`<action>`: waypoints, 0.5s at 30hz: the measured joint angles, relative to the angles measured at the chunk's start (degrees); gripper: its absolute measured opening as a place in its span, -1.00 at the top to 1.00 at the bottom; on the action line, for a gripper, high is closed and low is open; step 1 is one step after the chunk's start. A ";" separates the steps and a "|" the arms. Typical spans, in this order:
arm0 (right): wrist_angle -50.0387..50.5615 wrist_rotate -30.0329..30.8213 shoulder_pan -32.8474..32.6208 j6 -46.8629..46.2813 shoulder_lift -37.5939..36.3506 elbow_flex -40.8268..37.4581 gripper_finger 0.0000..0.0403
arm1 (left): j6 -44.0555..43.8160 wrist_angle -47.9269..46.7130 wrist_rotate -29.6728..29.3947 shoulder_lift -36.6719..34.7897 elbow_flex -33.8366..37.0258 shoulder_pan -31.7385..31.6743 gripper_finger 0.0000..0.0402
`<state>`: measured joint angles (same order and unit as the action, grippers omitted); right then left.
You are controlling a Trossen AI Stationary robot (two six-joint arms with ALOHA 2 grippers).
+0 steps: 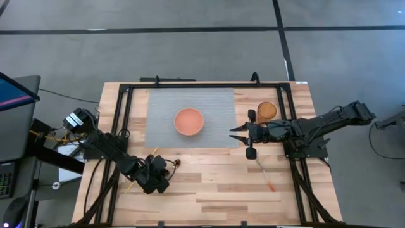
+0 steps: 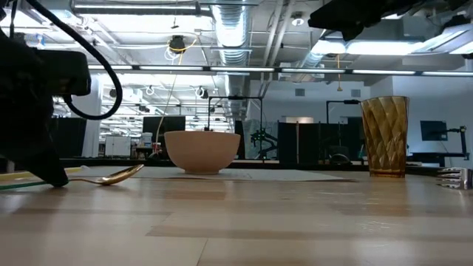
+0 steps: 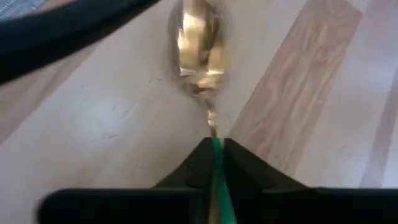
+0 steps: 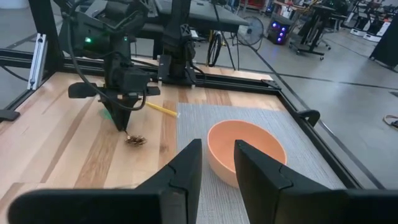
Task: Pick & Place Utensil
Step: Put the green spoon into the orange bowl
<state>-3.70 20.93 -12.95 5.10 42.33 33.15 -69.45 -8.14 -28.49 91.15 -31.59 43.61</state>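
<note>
Left pincer (image 1: 166, 168) pinching gold spoon (image 3: 198, 46) by its green handle, low on desk (image 1: 209, 183); right pincer (image 4: 216, 163) spread, near bowl (image 1: 188, 121)

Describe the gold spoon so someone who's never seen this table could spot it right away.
Find the grey placemat with the orange bowl. On the bare wood nearer the table's front-left, the left gripper is shut on the spoon. It is the only shiny gold utensil, with a green handle.

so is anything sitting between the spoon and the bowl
Nothing visible. The left end effector is shut on the spoon handle, bowl end resting on bare wood. Only open tabletop and the grey mat lie between it and the bowl.
</note>
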 joint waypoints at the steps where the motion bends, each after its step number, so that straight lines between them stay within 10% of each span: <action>1: 0.00 -0.02 0.00 0.00 0.00 0.00 0.56 | -0.08 0.12 0.00 -0.06 0.00 -0.22 0.92; 15: -0.37 0.07 0.00 0.00 0.02 0.00 0.56 | 35.50 -15.49 13.26 -13.22 -17.13 -20.80 0.96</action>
<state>-4.08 20.99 -12.95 5.10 42.35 33.15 -33.95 -23.63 -15.23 77.94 -48.72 22.81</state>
